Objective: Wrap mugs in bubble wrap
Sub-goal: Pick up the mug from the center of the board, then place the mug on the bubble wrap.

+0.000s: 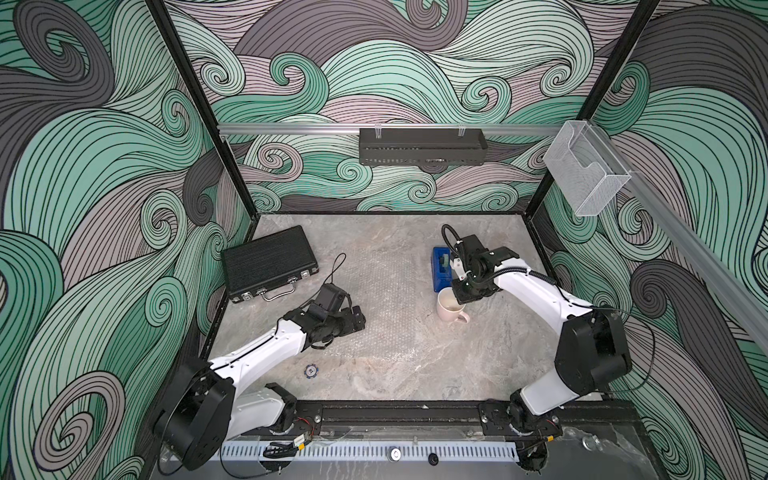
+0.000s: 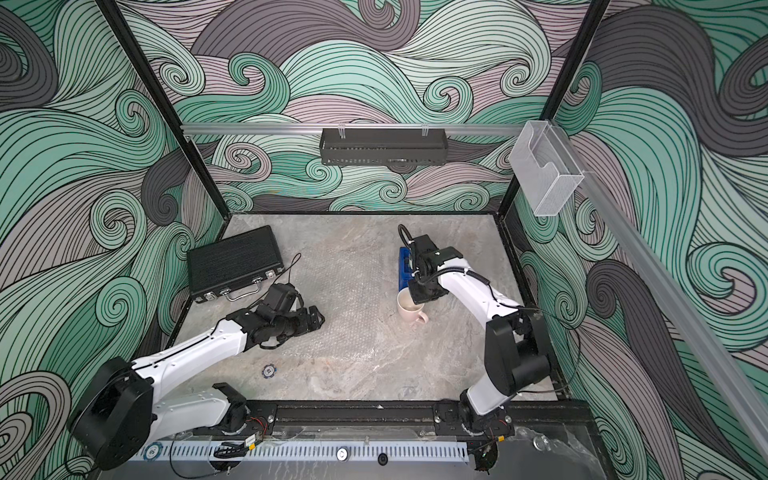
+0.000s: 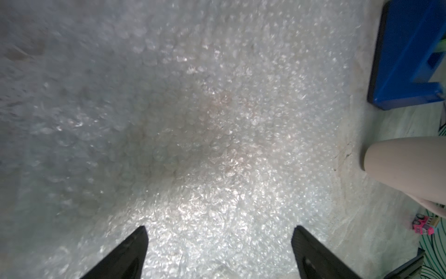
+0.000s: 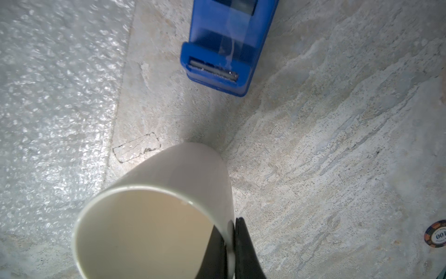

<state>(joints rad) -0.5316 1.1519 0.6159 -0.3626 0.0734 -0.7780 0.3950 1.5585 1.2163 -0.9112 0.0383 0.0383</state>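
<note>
Right wrist view: your right gripper pinches the mug at its rim; the bubble wrap lies just beside it, toward the left gripper, which is wide open above the wrap.

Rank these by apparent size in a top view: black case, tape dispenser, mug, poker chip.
Largest: black case. Then tape dispenser and mug, too close to rank, the dispenser partly hidden. Smallest: poker chip.
</note>
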